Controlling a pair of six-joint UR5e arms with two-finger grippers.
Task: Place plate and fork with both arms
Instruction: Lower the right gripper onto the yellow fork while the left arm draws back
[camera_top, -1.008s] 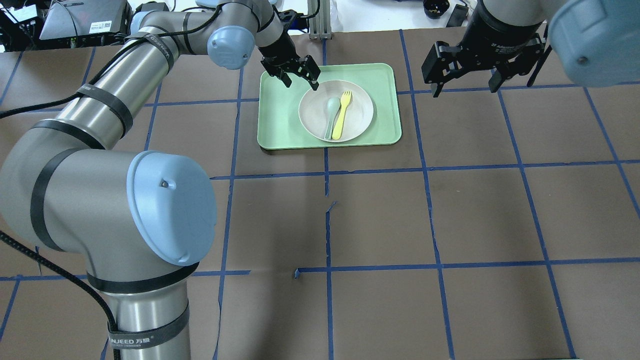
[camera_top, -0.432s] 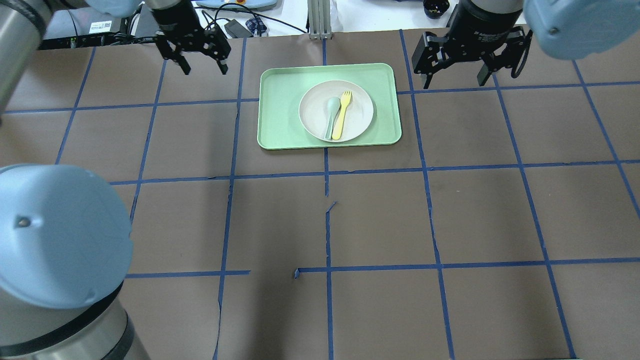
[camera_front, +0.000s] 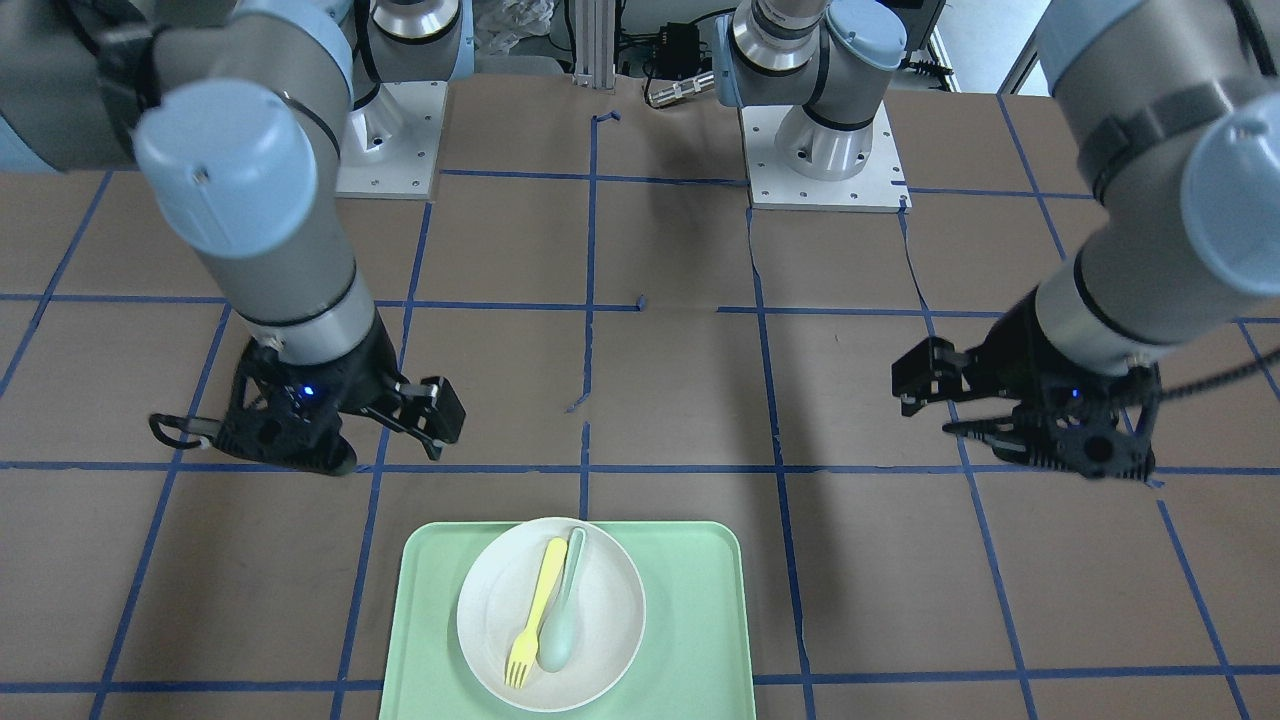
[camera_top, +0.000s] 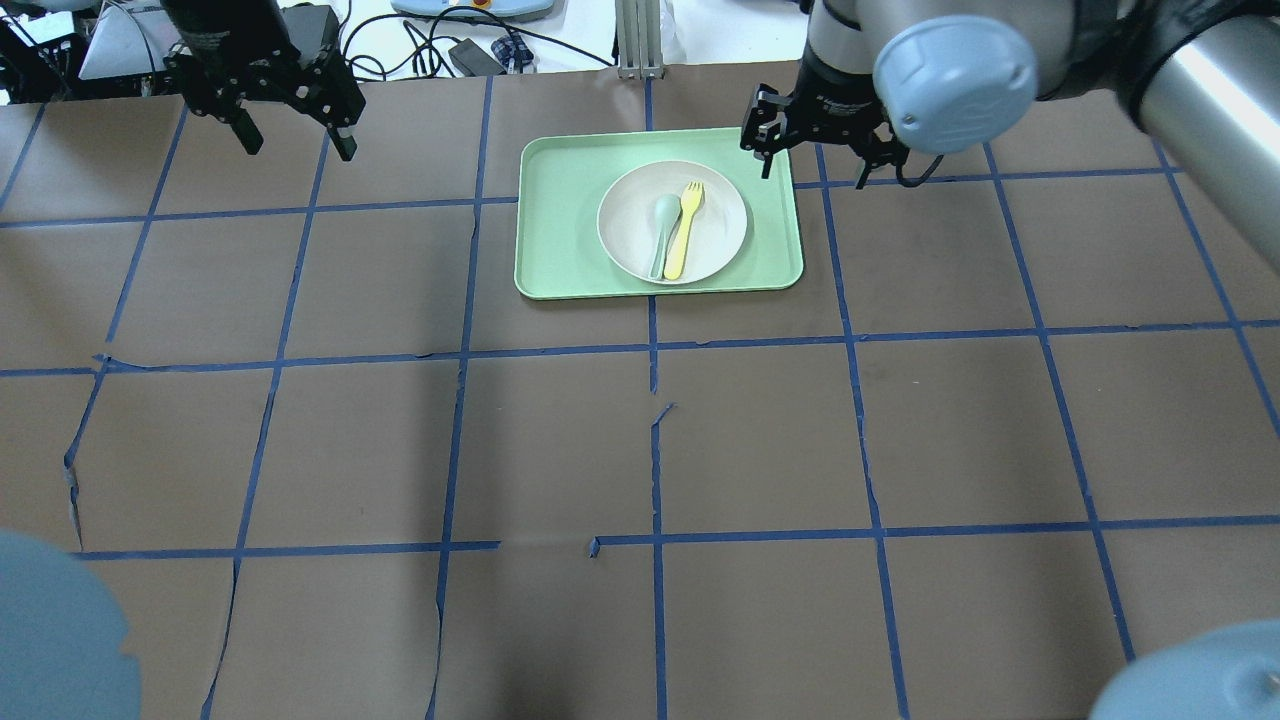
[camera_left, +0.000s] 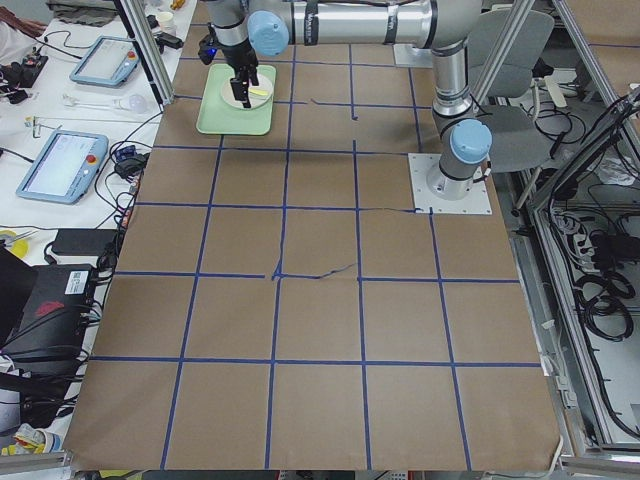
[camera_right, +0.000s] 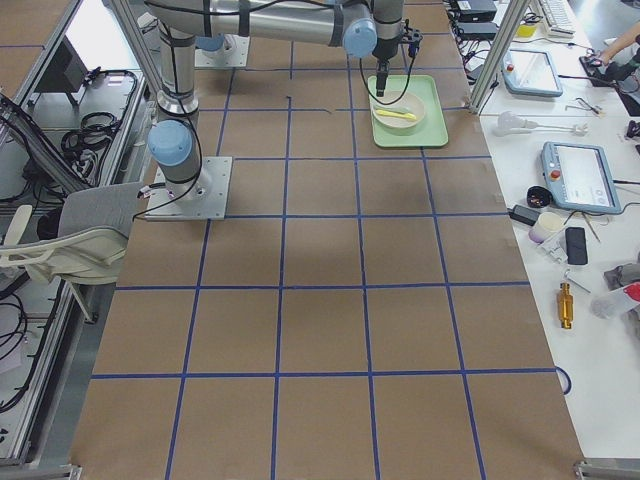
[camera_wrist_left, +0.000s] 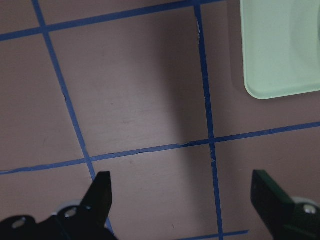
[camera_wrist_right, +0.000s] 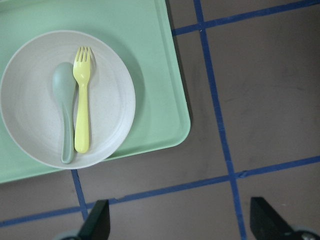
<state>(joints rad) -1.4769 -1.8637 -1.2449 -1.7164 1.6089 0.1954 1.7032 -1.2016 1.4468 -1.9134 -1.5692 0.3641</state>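
Note:
The off-white plate sits on the mint-green tray at the table's far middle. The yellow fork lies on the plate, tines away from me, beside a pale green spoon. My left gripper is open and empty over bare table, well left of the tray. My right gripper is open and empty by the tray's far right corner. The right wrist view shows the plate, the fork and the open gripper off the tray's edge. The left wrist view shows the open gripper and a tray corner.
The table is brown with a blue tape grid. Cables, a tablet and other gear lie beyond the far edge. In the front-facing view the tray is near the bottom edge and the arm bases are at the top.
My left gripper has pulled away from the plate's left rim, far to the left at the table's back. My right gripper has moved left to the tray's right corner. Both stayed open.

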